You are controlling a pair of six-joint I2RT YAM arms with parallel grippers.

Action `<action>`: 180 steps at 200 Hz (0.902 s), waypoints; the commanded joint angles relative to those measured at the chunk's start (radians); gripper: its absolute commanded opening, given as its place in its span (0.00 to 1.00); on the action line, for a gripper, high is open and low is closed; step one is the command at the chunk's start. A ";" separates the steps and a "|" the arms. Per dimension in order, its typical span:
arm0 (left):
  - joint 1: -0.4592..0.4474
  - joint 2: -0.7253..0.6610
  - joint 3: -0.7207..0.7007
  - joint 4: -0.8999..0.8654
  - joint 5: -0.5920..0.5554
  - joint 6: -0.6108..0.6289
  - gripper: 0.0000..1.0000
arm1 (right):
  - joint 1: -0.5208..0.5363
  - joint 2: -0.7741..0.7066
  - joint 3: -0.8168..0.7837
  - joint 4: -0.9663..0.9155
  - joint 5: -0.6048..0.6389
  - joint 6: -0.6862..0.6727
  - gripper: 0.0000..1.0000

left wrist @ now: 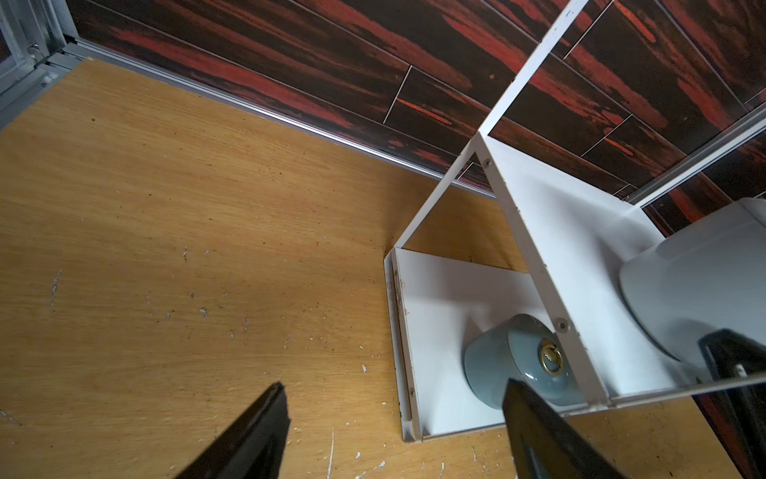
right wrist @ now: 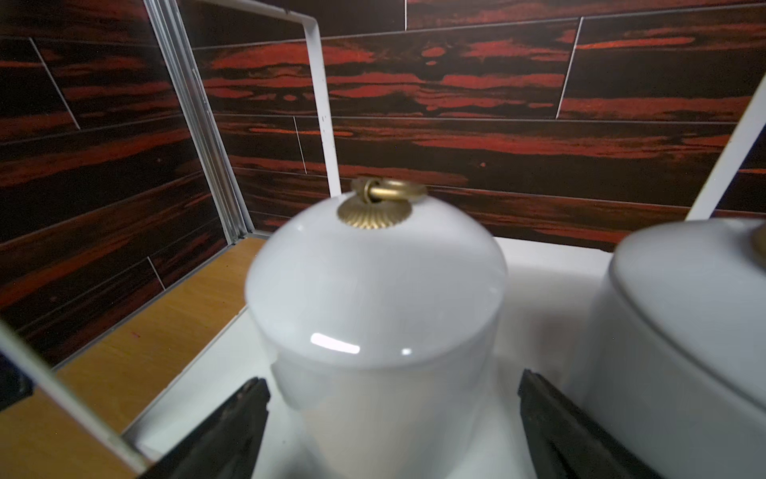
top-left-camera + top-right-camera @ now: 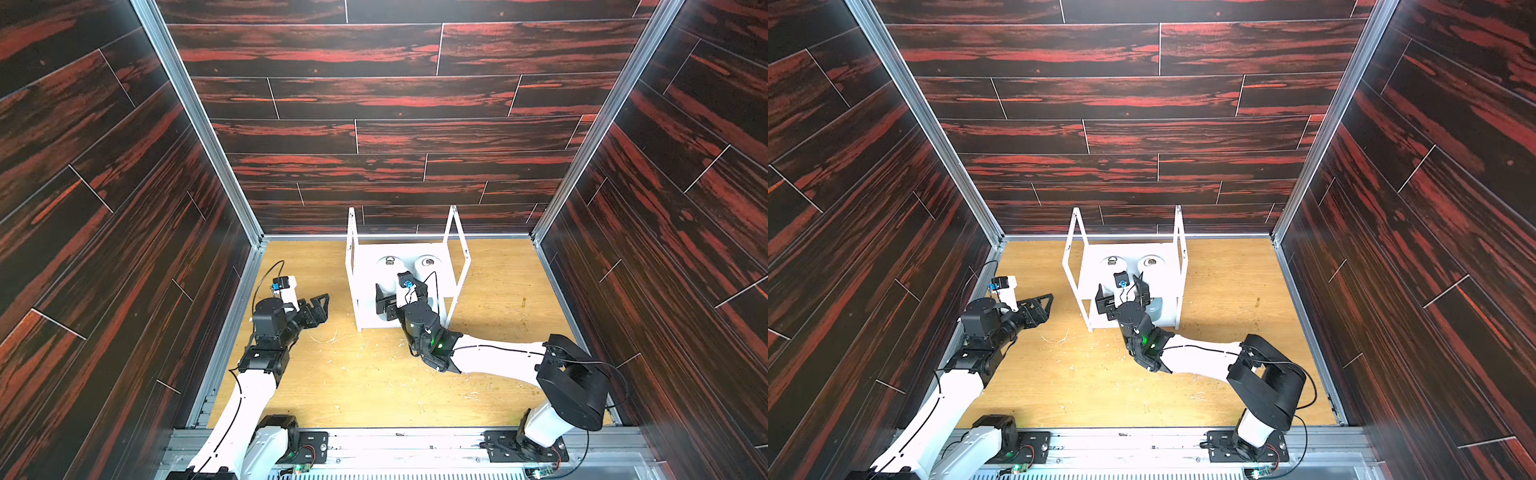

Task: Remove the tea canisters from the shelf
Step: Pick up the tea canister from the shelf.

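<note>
right claw (image 2: 393, 381): jaws wide apart, nothing clamped, a finger on either side of the white canister (image 2: 375, 290) on the shelf (image 3: 362, 272) upper tier. In both top views the canister sits at 12 o'clock from the claw, dead ahead, axis upright, ring pull (image 2: 381, 195) on top. second white canister (image 2: 684, 331) is just beside it at 3 o'clock, so probably tight for that finger. Next, I'd say: ease in, close on the body.

left claw (image 1: 396, 385): apart, empty, over the table (image 3: 353, 382) at the shelf's 9 o'clock. light blue canister (image 1: 518, 365) is on the lower tier. Right arm is nearer.
</note>
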 commanded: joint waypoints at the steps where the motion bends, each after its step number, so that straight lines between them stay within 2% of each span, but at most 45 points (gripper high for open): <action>1: 0.006 0.005 0.011 0.009 0.025 0.017 0.86 | -0.014 0.031 -0.002 0.113 -0.033 -0.010 0.99; 88: 0.008 0.000 0.011 0.005 0.028 0.023 0.86 | -0.030 0.119 0.003 0.277 -0.046 -0.065 0.98; 180: 0.008 -0.014 0.001 -0.009 0.022 0.028 0.86 | -0.039 0.160 0.050 0.243 -0.019 -0.080 0.98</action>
